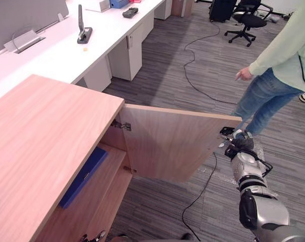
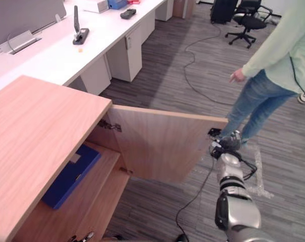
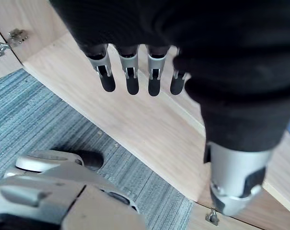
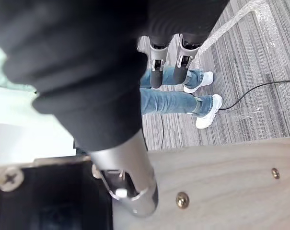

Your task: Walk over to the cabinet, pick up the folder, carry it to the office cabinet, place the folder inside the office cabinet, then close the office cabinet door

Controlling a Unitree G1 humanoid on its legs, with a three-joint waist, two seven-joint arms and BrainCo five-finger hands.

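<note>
- Folder [image 2: 69,176] is seen flat on the cabinet [image 1: 41,136] shelf, at 8 o'clock of the open door [image 1: 167,146].
- Right robot hand [image 4: 97,72], fingers straight, is set at the door's 3 o'clock edge.
- Left robot hand [image 3: 183,38] is shown straight-fingered, empty, in its wrist view.

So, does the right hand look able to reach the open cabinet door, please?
Probably yes: the right hand sits at the free edge of the door, with nothing between them.

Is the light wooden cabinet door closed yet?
No, the light wooden cabinet door stands wide open, with the flat blue folder lying inside and the right hand at its free edge.
</note>
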